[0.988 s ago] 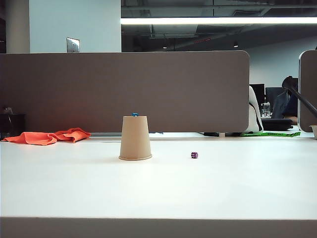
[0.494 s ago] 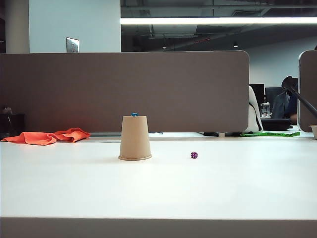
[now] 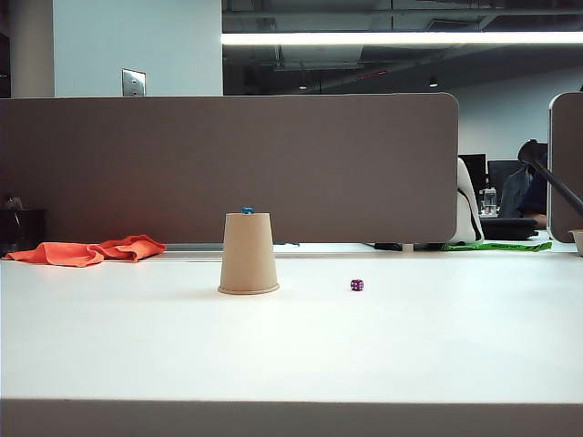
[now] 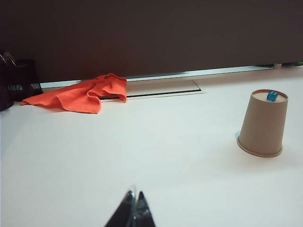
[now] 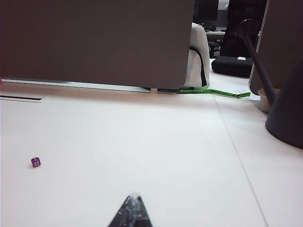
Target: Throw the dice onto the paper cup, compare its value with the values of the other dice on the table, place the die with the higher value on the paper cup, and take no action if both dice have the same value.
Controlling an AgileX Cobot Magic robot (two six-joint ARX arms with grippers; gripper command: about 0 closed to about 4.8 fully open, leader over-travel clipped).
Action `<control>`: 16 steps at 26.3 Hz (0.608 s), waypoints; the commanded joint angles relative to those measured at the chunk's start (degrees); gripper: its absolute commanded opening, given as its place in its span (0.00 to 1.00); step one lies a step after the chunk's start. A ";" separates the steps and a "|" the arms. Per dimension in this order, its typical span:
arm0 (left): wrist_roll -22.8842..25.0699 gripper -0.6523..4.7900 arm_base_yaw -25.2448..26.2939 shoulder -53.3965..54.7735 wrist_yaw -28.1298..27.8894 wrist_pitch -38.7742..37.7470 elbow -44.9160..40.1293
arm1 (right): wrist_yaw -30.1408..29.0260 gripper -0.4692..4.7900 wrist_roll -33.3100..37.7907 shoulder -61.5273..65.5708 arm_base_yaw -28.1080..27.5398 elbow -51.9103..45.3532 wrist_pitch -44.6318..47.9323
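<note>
Neither arm appeared in the exterior view, which showed the tan paper cup (image 3: 249, 253) upturned on the smooth white table (image 3: 410, 346), the tiny translucent light blue die (image 3: 248, 210) resting on its flat top and the dark purple die (image 3: 357, 285) lying on the table well apart from it. Only the left wrist view showed the left gripper (image 4: 133, 208), jaws pressed together and empty, well away from the cup and a crumpled orange cloth (image 4: 80, 93). The right wrist view alone showed the right gripper (image 5: 131, 208), likewise closed and empty, well away from the purple die.
</note>
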 commanded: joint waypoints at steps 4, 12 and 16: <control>-2.78 0.11 0.04 0.07 -1.81 1.20 0.15 | 2.73 0.09 0.33 0.00 0.04 -0.09 0.77; -2.78 0.11 0.02 0.07 -1.75 0.28 0.15 | 2.67 0.09 0.33 0.00 0.04 -0.09 0.72; -2.75 0.11 0.02 0.07 -1.77 -0.20 0.15 | 2.67 0.09 0.33 0.00 0.04 -0.09 0.68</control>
